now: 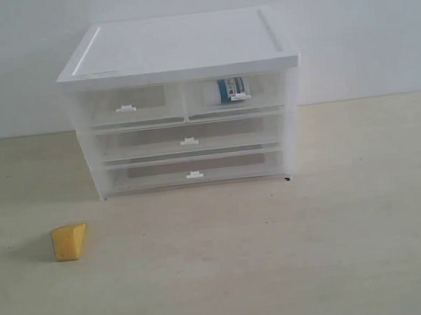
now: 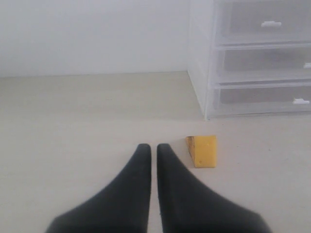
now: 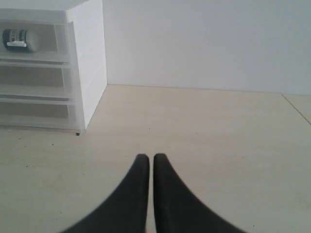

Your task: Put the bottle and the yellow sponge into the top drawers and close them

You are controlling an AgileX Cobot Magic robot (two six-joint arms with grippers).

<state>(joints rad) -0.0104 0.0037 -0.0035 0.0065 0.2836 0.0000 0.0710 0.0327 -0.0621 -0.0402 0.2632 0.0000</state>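
Showing sponge [image 2: 201,151] L-wrist, bottle [image 3: 16,39] R-wrist

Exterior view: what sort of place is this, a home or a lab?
Probably a staged lab tabletop, not a home: a bare white wall, a pale wood-look table, holding a small white drawer unit and a yellow sponge.

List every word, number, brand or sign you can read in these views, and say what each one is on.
No text in any view is readable.
Label on the bottle, seen through the front of the top right drawer: a teal band with dark and white marks, too small and blurred to read.
On the drawer unit and the yellow sponge: no lettering visible.
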